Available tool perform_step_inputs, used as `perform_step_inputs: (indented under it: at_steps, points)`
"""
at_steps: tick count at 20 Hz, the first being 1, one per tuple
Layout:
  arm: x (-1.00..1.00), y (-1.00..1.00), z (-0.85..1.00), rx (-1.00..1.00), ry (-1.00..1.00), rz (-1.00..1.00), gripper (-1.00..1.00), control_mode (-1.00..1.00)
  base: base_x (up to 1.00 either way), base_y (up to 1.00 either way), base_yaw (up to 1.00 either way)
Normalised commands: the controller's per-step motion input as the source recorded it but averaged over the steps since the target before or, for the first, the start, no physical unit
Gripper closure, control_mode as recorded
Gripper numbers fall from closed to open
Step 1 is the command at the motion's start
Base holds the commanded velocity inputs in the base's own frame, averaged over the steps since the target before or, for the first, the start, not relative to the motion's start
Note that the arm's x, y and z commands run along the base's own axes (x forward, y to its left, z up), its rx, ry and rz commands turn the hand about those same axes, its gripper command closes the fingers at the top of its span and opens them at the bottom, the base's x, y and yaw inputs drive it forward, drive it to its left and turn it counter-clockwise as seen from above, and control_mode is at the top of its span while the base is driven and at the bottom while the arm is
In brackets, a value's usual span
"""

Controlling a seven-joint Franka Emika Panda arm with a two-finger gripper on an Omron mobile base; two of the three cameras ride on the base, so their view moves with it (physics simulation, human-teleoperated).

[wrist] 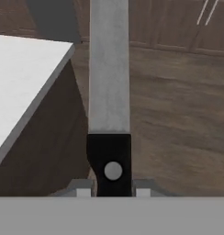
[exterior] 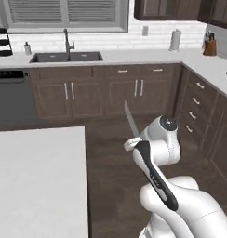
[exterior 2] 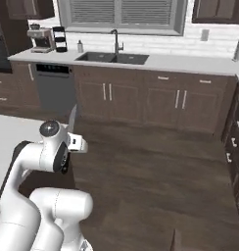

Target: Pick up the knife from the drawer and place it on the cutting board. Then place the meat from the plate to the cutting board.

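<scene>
Knife (wrist: 109, 69) sits between the fingertips (wrist: 84, 189), handle near, blade running out over the floor (exterior: 110, 186). Island counter (exterior: 38, 181) is left of the arm, near. Sink (exterior: 66, 57) is in the far counter, cabinets below it, dishwasher (exterior: 13, 95) at their left. Knife block (exterior: 209, 46) is far right; drawers (exterior: 196, 104) line the right side.

Arm (exterior 2: 43, 162) folded low at lower left, wrist joint facing camera. Knife (exterior 2: 72, 117) blade sticks up from behind the wrist, narrow grey sliver against the dishwasher (exterior 2: 55, 88); handle and grip hidden behind the arm. White island counter (exterior 2: 6, 132) edge at far left. Back wall: sink (exterior 2: 114, 58) with faucet under the window, coffee machine (exterior 2: 40, 40) on the left counter, dark brown cabinets (exterior 2: 141, 103) with white handles. Wood floor (exterior 2: 160, 186) between.
</scene>
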Motion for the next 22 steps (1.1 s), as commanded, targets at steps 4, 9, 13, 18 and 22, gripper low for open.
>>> perform_step_inputs:
  at_steps: [4,9,13,18,22]
  points:
    - [0.00,0.00,0.00,0.00,0.00,0.00,1.00,1.00,0.65,-0.03,0.63]
    - [0.00,0.00,0.00,0.00,0.00,0.00,1.00,1.00,0.24,-0.30,0.58]
    - [0.00,0.00,0.00,0.00,0.00,0.00,1.00,1.00,0.44,-0.65,0.41]
    - [0.00,0.00,0.00,0.00,0.00,0.00,1.00,1.00,0.84,-1.00,0.02]
    - [0.00,0.00,0.00,0.00,0.00,0.00,1.00,1.00,1.00,-0.85,0.00]
